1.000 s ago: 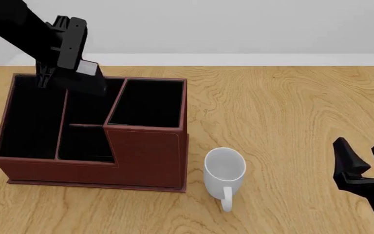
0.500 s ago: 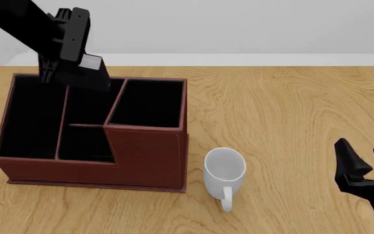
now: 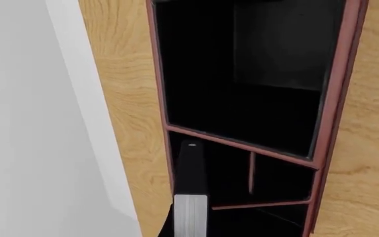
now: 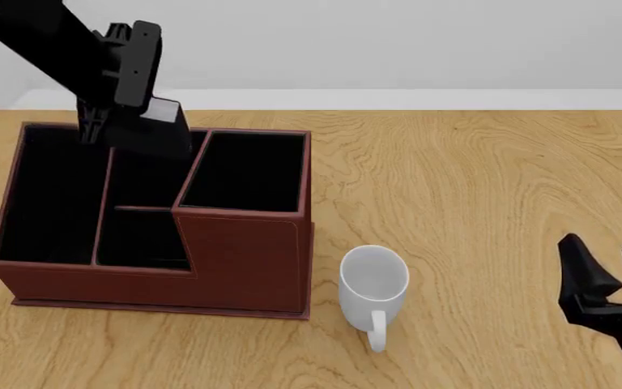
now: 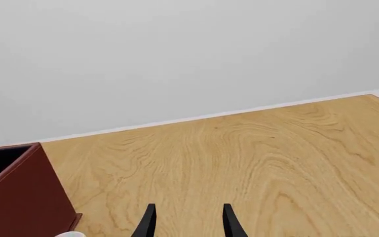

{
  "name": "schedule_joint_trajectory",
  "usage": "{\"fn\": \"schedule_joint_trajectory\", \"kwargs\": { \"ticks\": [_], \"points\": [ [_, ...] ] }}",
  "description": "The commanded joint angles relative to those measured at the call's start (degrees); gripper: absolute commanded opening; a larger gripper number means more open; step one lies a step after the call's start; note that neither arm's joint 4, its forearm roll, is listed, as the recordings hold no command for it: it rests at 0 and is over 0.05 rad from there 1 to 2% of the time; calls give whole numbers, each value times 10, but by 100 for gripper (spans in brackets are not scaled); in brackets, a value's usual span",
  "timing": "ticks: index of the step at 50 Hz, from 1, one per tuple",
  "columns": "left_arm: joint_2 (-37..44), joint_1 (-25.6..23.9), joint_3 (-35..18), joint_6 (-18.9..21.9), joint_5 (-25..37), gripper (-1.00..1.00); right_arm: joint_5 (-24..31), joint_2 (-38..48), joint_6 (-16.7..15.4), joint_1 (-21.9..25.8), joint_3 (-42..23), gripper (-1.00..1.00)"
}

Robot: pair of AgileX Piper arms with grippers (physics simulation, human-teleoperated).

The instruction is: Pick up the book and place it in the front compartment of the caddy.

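The reddish-brown caddy (image 4: 240, 259) with black inner walls stands at the left of the table. My left gripper (image 4: 114, 121) is shut on the black book (image 4: 159, 130) and holds it tilted in the air above the caddy's back middle section. In the left wrist view the book's white page edge (image 3: 189, 217) and black cover hang over the caddy's dividers (image 3: 242, 144). My right gripper (image 4: 614, 279) is open and empty near the front right of the table; its fingertips (image 5: 148, 219) point over bare wood.
A white mug (image 4: 374, 279) stands upright just right of the caddy's front right corner. The caddy's corner (image 5: 25, 197) shows at the edge of the right wrist view. The wooden table (image 4: 484, 186) ends at a white wall behind.
My left gripper has carried the book a little to the right and slightly up over the caddy's back. The right gripper has barely moved.
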Motion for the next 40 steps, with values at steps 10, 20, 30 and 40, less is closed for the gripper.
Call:
{"fn": "schedule_joint_trajectory", "kwargs": {
  "ticks": [10, 20, 30, 40],
  "points": [
    [12, -4, 19, -2, -23, -100, -5, 2, 0, -3, 6, 100],
    [24, -13, 18, -16, -28, -100, -8, 5, 0, -4, 9, 100],
    [34, -15, 17, -27, -31, -100, -12, 7, -1, -4, 12, 100],
    [38, -8, 27, -31, -41, -100, -18, 13, -2, -5, 15, 100]
  ]
}}
